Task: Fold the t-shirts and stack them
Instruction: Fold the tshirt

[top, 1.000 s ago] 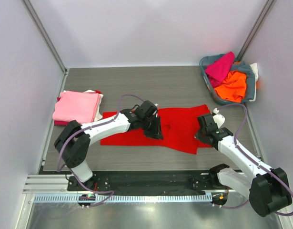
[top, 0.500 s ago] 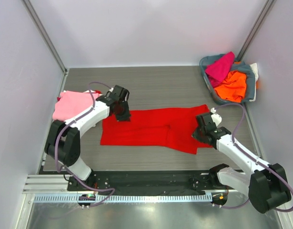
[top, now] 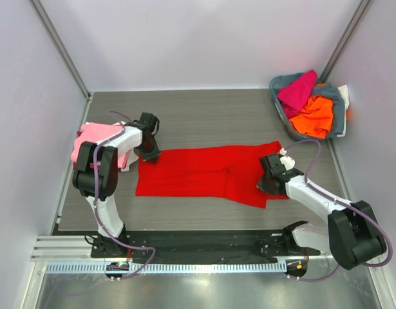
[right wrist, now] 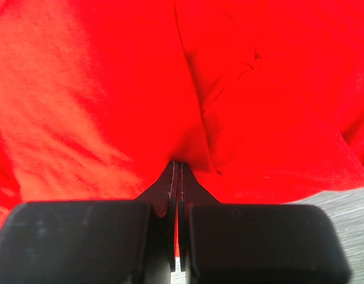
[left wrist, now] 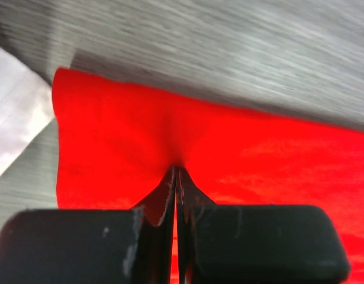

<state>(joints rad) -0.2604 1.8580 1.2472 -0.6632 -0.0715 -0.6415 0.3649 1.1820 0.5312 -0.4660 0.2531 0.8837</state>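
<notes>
The red t-shirt (top: 204,172) lies folded into a long strip across the middle of the table. My left gripper (top: 149,154) is at its far left corner, jaws shut on the red cloth (left wrist: 170,142). My right gripper (top: 264,183) is at the strip's right end, jaws shut on the red cloth (right wrist: 187,118). A folded pink t-shirt (top: 94,141) tops a stack at the left, just beside my left gripper. Magenta (top: 297,89), orange (top: 311,116) and white (top: 344,96) shirts sit in the basket.
The grey-blue basket (top: 279,106) stands at the back right corner against the wall. Walls close in the left, right and far sides. The stack at the left lies near the table's left edge. A metal rail runs along the near edge.
My left gripper has swept left from the middle of the red shirt to its far left corner. The right gripper has stayed at the right end, shifting slightly.
</notes>
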